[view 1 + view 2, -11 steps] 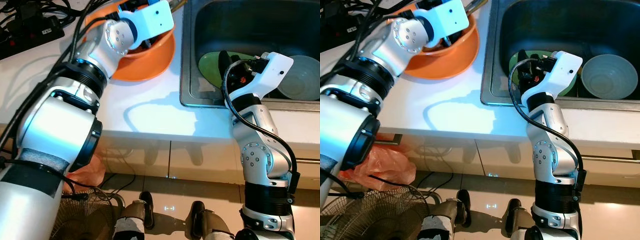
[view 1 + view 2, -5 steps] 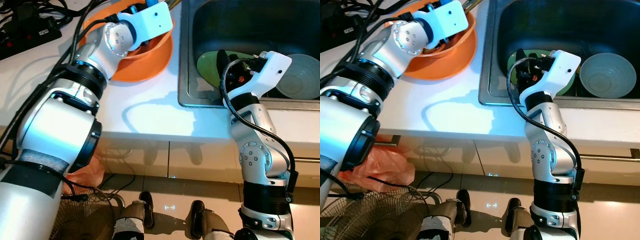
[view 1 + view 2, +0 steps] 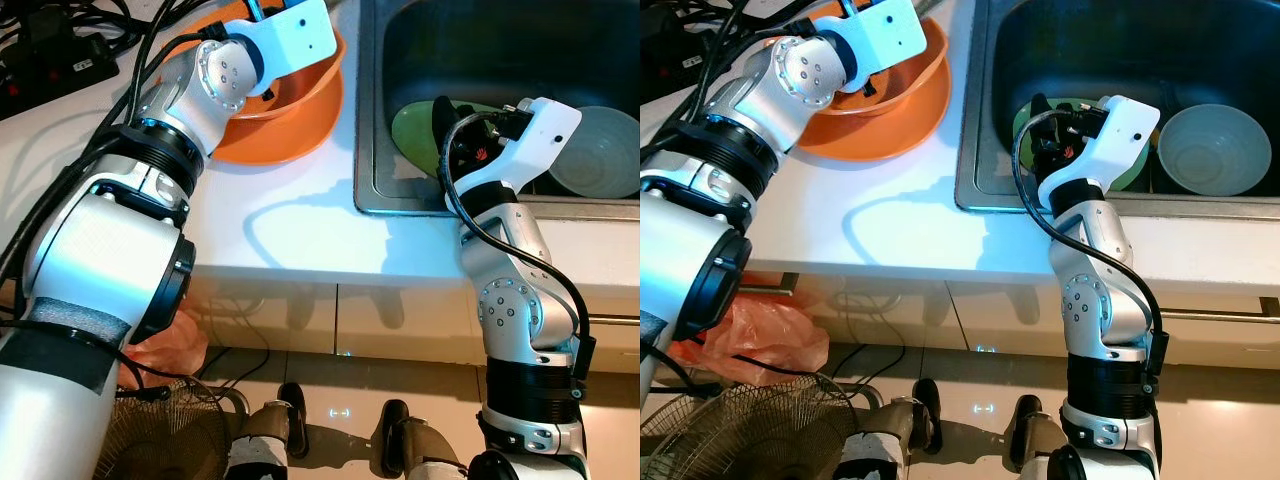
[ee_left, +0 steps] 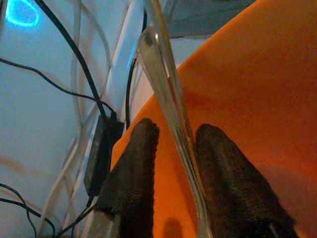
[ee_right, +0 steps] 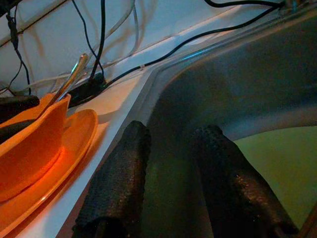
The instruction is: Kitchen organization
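On my left, the left pincer (image 4: 171,173) reaches into the orange bowl (image 3: 285,110) on the white bench (image 3: 290,215), its fingers (image 4: 133,168) slightly apart with metal utensil handles (image 4: 163,89) standing between them; I cannot tell if they grip. To the right, the right pincer (image 5: 171,178) hangs, fingers apart, in the steel sink (image 3: 985,130) over a green plate (image 5: 277,158), beside a grey bowl (image 3: 1215,150).
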You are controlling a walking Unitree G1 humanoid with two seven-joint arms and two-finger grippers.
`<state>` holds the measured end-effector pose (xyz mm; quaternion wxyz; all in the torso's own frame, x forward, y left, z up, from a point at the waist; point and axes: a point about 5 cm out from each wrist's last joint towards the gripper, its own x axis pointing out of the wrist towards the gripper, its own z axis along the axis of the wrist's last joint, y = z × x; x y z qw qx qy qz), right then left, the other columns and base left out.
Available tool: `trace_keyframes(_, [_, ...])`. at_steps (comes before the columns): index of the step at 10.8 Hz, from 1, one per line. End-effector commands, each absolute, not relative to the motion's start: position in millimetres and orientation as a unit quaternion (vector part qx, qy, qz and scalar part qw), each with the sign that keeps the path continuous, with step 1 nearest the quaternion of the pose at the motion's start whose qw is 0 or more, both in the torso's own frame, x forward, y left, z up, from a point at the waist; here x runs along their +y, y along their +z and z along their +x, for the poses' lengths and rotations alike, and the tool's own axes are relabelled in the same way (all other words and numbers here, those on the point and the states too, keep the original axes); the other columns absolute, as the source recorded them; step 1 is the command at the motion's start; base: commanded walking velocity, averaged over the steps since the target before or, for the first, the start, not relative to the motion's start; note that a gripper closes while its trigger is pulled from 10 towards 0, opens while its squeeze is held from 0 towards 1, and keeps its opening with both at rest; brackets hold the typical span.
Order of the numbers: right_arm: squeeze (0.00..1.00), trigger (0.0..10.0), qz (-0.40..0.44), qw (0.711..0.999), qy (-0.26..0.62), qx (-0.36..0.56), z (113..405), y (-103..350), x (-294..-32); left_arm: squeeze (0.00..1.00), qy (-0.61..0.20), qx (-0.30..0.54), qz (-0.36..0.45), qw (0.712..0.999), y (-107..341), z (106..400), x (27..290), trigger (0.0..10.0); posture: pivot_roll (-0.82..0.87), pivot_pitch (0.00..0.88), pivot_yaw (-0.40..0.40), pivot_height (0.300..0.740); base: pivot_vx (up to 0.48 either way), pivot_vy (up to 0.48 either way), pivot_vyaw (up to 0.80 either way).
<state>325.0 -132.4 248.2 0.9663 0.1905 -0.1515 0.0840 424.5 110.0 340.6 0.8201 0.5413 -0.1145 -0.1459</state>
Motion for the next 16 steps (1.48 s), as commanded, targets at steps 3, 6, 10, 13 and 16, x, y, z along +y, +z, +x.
trace_keyframes(3, [0.0,10.0,0.195,0.973,0.072,-0.101,329.0,225.6,-134.0,0.0,-0.138,-0.122,0.544,0.819,346.9,423.9,114.0,0.0,0.06,0.316,0.105,0.74,0.0,0.0,0.0])
trace_keyframes(6, [0.0,10.0,0.195,0.973,0.073,-0.102,329.9,225.9,-134.1,0.0,-0.137,-0.117,0.54,0.822,343.7,424.4,115.3,10.0,0.06,0.315,0.103,0.74,0.0,0.0,0.0])
trace_keyframes(10, [0.0,10.0,0.194,0.973,0.073,-0.103,331.1,226.6,-134.9,0.0,-0.137,-0.125,0.53,0.827,345.0,424.0,115.8,0.0,0.06,0.31,0.099,0.74,0.0,0.0,0.0])
trace_keyframes(13, [0.0,10.0,0.194,0.973,0.072,-0.104,331.5,227.0,-135.8,0.0,-0.126,-0.158,0.503,0.84,358.2,421.7,114.4,0.0,0.06,0.308,0.097,0.74,0.0,0.0,0.0])
trace_keyframes(16, [0.0,10.0,0.193,0.973,0.074,-0.104,332.9,227.8,-135.8,0.0,-0.122,-0.245,0.409,0.871,387.6,412.8,110.1,0.0,0.06,0.307,0.091,0.74,0.0,0.0,0.0])
